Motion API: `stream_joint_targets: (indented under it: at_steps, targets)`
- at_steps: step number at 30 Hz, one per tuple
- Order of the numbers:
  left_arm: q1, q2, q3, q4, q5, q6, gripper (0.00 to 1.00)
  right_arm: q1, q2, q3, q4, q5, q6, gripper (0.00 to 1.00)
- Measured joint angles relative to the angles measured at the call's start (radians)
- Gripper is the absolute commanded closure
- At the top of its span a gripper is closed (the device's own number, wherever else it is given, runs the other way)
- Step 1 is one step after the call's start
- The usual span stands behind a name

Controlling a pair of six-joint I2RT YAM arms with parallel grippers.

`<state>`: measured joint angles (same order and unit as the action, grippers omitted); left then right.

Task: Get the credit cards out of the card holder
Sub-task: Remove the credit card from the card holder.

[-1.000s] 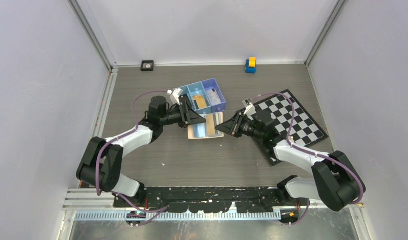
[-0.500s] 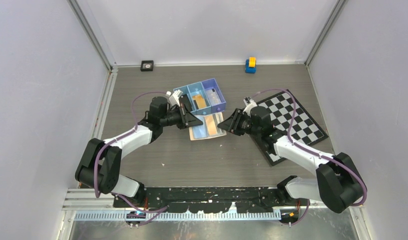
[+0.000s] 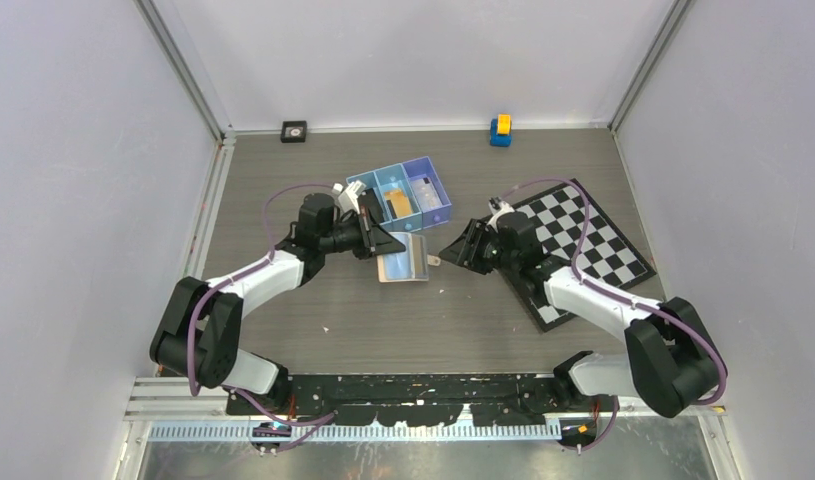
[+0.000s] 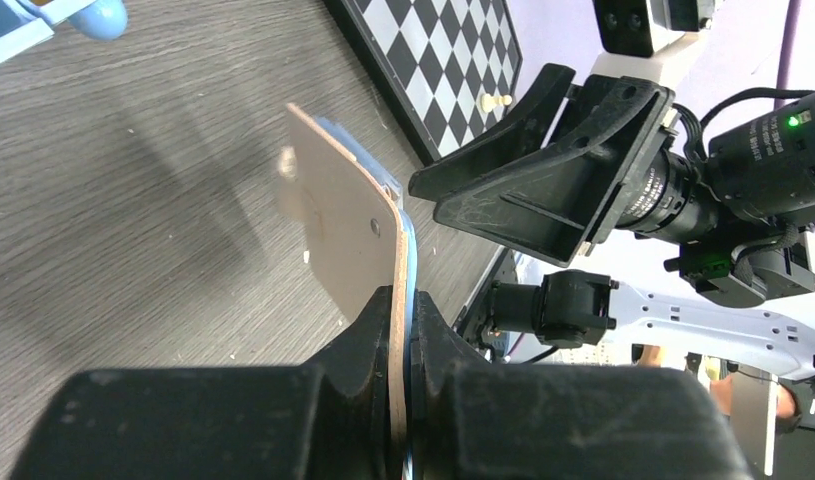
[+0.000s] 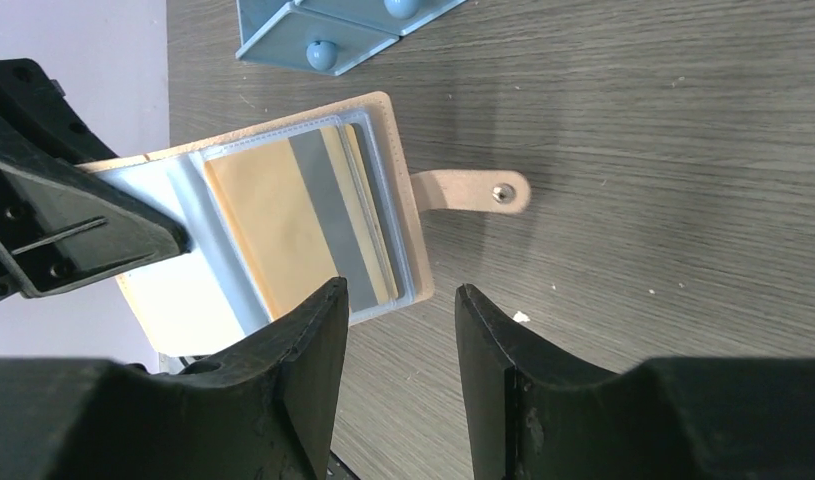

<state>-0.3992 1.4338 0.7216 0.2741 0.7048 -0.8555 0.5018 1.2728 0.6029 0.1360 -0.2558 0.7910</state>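
Surface: grey wood-grain table [image 3: 383, 320], white walls on three sides.
card holder [image 3: 403, 258]: tan folding wallet near table centre, lying open with its clear sleeves facing up; the left wrist view shows the tan cover tilted up off the wood.
snap tab [image 5: 473, 190]: sticks out from the holder's 3 o'clock edge, hanging free and touching nothing.
credit cards: orange-tan card [image 5: 268, 215] sits inside the clear sleeve with a grey band across it. Stripe or second card, cannot tell. More card edges are stacked behind it, count unclear.
left gripper [image 4: 401, 300]: at the holder's 9 o'clock edge, fingers pressed together, pinching the tan cover.
right gripper [image 5: 398, 300]: at the holder's 3 o'clock, fingers spread, near the tab but apart from it, holding nothing.
blue tray [image 3: 403, 193]: three compartments, just beside the holder at 12 o'clock, with something tan in the middle one.
chessboard mat [image 3: 593, 250]: at 3 o'clock, under the right arm, with a white pawn [image 4: 496, 100] on it.
far edge: yellow-and-blue block [image 3: 500, 129] at 1 o'clock, small black square [image 3: 294, 131] at 11 o'clock.
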Motion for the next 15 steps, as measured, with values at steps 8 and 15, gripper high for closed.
stream_joint_targets:
  at_steps: [8, 15]
  targets:
    - [0.000, 0.000, -0.003, 0.131, 0.066, -0.066, 1.00, 0.000, 0.048, 0.026, -0.002, -0.012, -0.001, 0.50]
    - [0.000, -0.004, -0.027, 0.232, 0.100, -0.114, 1.00, -0.008, 0.070, 0.042, -0.026, -0.008, 0.002, 0.27]
